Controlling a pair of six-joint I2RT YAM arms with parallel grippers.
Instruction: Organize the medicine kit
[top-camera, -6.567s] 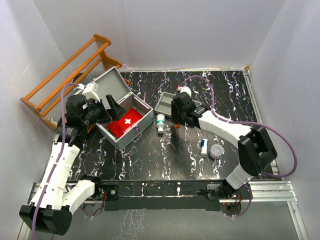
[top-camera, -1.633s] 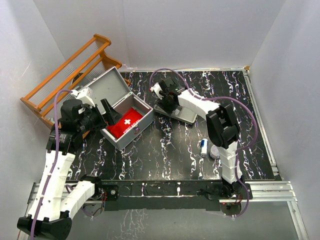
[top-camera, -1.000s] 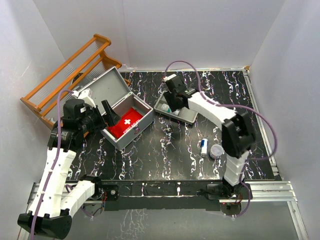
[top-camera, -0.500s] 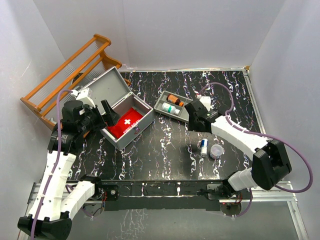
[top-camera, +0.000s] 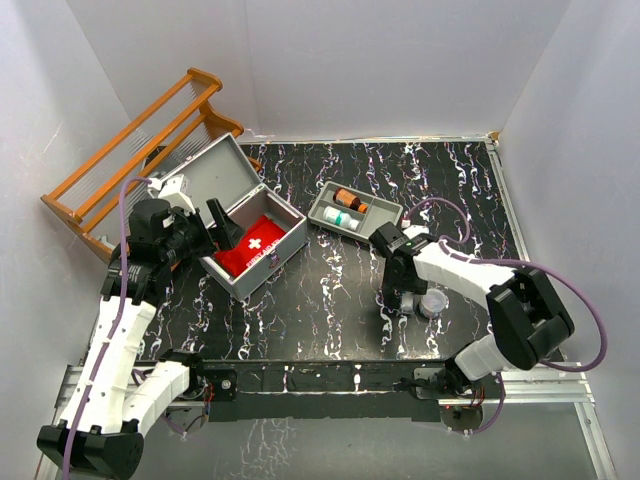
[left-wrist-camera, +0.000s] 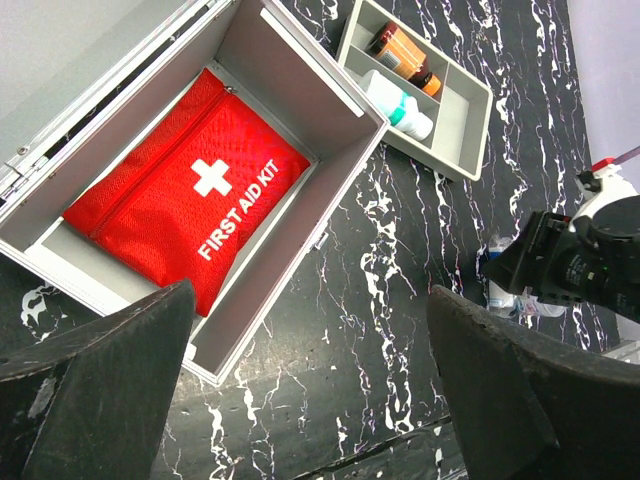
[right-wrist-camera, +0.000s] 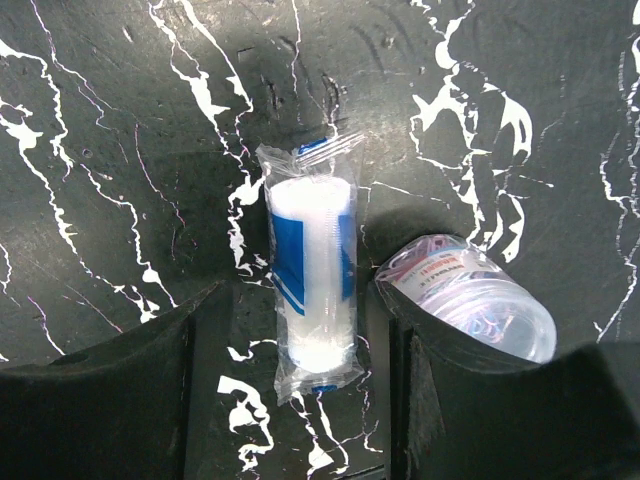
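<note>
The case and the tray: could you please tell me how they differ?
The case is deep, while the tray is shallow. The case has a hinged lid, standing open; the tray has no lid. The case holds a red pouch; the tray is divided and holds an orange bottle and a white bottle. Both are grey and rectangular.

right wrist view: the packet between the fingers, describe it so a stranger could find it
On the black marbled table, look toward the arm bases from the grey three-compartment tray. There a white roll sealed in clear wrap lies beside a small clear round tub. Only the roll is long and carries blue print.
</note>
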